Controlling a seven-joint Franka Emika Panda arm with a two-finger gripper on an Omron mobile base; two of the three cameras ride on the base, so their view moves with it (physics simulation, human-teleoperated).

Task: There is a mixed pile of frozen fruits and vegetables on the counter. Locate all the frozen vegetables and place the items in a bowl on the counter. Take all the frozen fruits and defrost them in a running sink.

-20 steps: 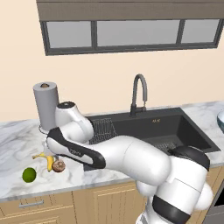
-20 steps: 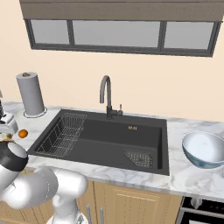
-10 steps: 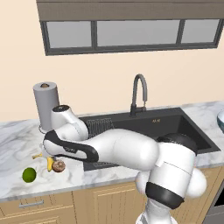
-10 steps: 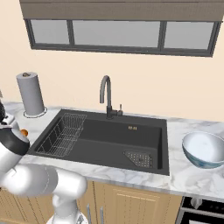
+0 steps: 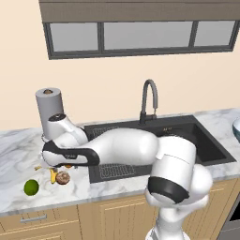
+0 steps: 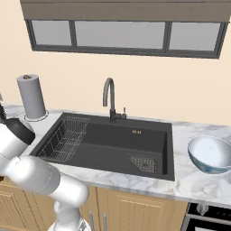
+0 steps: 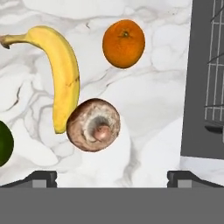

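Counter: white marble, grey veins. On it beside sink (matte black, thin pale wire rack lines): banana yellow, dark brown tip; orange bright orange, small green-brown stem dot; mushroom-like lump brown rim, tan centre; ball green. Bowl pale blue-grey, light rim.

Banana touching mushroom; orange apart.

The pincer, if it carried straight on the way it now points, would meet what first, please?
Probably the brown lump, which lies nearly centred ahead of the pincer on the counter, touching the banana. Depth is unclear, so it could land on bare marble beside it.
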